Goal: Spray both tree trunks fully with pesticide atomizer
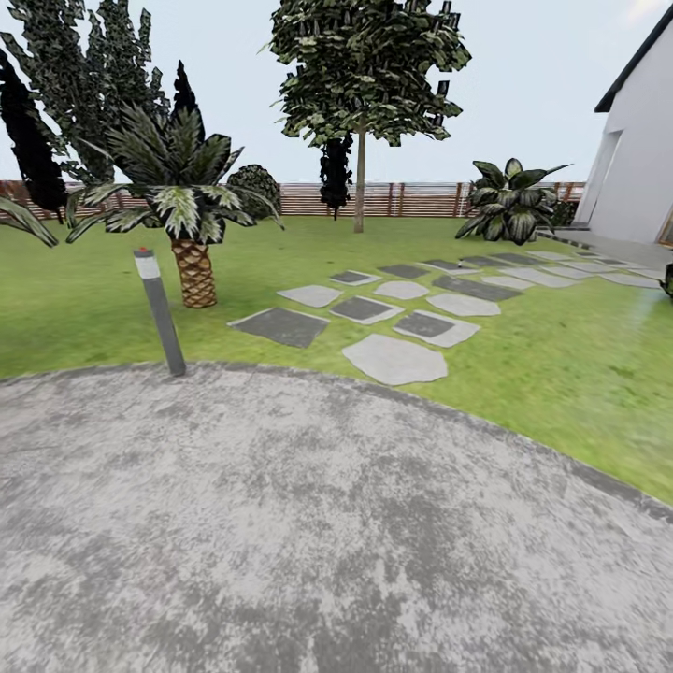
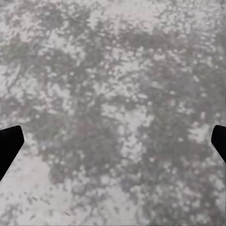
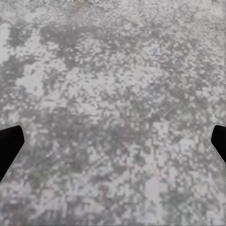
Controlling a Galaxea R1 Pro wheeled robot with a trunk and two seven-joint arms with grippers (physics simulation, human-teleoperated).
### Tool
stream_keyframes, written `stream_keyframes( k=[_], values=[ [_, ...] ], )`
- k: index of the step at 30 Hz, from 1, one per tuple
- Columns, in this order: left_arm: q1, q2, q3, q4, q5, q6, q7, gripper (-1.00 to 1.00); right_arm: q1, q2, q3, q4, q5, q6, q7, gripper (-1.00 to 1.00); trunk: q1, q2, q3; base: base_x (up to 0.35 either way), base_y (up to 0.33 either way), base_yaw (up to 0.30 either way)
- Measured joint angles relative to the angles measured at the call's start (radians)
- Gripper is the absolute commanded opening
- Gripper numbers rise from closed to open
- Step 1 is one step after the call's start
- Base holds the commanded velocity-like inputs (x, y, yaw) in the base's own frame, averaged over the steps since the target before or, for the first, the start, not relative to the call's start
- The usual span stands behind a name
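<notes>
I look across the garden lawn [image 1: 561, 365] from a round patch of grey paving [image 1: 280, 523]. One tall tree [image 1: 366, 65] stands at the back centre, its thin-looking distant trunk [image 1: 359, 187] bare low down, in front of the slat fence [image 1: 411, 198]. Another tall tree's dark foliage [image 1: 84, 75] rises at the back left, its trunk hidden behind the palm. The pesticide atomizer is out of view. My left gripper [image 2: 113, 146] and right gripper [image 3: 113, 146] both hang open over mottled grey paving, dark fingertips wide apart, nothing between them.
A short scaly palm [image 1: 192, 266] and a leaning grey bollard light [image 1: 161, 313] stand at the paving's left edge. Grey stepping stones [image 1: 393, 360] lead right toward a white house [image 1: 640, 159]. A broad-leafed bush [image 1: 512, 201] sits near the fence.
</notes>
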State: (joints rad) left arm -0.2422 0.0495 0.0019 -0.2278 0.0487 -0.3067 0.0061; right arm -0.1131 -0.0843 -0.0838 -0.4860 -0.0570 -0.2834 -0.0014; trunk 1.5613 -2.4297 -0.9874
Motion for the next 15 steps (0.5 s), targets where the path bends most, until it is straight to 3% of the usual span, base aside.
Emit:
stream_keyframes(
  k=[15],
  values=[
    [0.000,0.000,0.000,0.000,0.000,0.000,0.000,1.00,0.000,0.000,0.000,0.000,0.000,0.000,0.000,1.00,0.000,0.000,0.000,0.340,0.000,0.000]
  ],
)
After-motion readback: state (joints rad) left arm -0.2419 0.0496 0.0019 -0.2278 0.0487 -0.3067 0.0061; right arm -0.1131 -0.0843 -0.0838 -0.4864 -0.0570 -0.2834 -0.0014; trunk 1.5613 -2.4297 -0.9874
